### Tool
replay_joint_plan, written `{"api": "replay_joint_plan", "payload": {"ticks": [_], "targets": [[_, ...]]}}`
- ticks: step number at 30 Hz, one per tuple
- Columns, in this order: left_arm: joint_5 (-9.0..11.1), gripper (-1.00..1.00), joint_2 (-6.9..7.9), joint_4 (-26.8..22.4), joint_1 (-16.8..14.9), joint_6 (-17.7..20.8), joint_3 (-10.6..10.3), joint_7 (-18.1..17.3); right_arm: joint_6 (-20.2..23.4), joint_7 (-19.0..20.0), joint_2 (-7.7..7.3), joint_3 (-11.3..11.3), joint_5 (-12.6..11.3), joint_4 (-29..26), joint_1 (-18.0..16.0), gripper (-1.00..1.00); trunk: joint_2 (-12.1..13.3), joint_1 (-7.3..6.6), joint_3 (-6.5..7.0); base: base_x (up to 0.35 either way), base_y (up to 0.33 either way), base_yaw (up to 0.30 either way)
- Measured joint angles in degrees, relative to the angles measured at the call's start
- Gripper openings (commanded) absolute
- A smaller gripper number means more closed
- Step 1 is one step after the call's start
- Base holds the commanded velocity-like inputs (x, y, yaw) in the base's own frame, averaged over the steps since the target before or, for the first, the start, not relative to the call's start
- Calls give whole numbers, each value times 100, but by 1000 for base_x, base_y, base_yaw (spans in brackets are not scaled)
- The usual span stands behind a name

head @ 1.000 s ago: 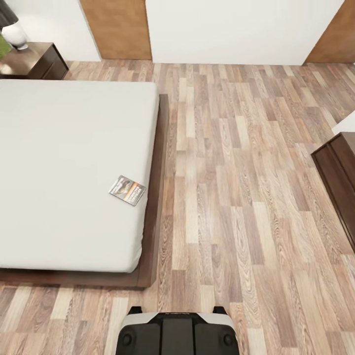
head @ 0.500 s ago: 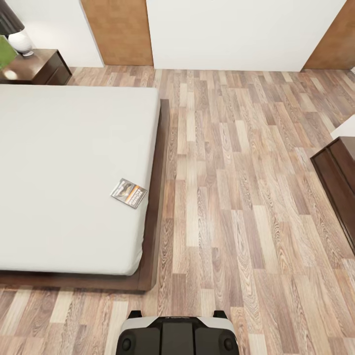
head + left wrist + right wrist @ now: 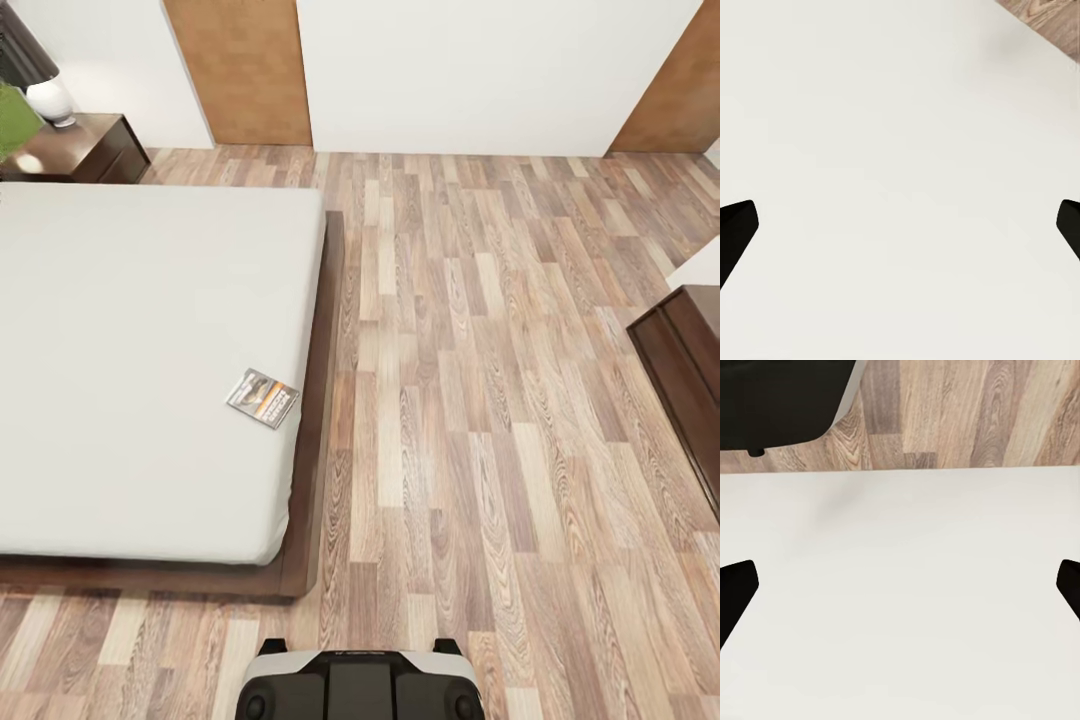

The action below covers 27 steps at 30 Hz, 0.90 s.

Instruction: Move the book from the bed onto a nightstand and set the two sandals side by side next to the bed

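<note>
On the bed (image 3: 140,370), near its right edge, the book (image 3: 262,398) lies flat; nightstand (image 3: 85,150) with a lamp (image 3: 48,98) at the far corner. Wrist views add both claws: left claw (image 3: 900,225) and right claw (image 3: 900,585) spread wide, holding nothing, over a white surface.

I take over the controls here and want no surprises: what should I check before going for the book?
1. Book lies flat on the bed, near its right edge: ok.
2. Floor between the robot and that bed edge is free: ok.
3. Left gripper wide open, nothing held: ok.
4. Right gripper wide open, nothing held: ok.
5. Nightstand at the bed's far corner has bare space beside the lamp: ok.
6. Where the sandals are: cannot tell.
</note>
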Motion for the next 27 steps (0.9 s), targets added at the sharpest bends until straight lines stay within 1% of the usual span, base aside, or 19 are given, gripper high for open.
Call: {"api": "replay_joint_plan", "payload": {"ticks": [27], "targets": [[-2,100,0,0,0,0,0,0,-2,0,0,-2,0,1,0,100,0,0,253,0,0,0]]}}
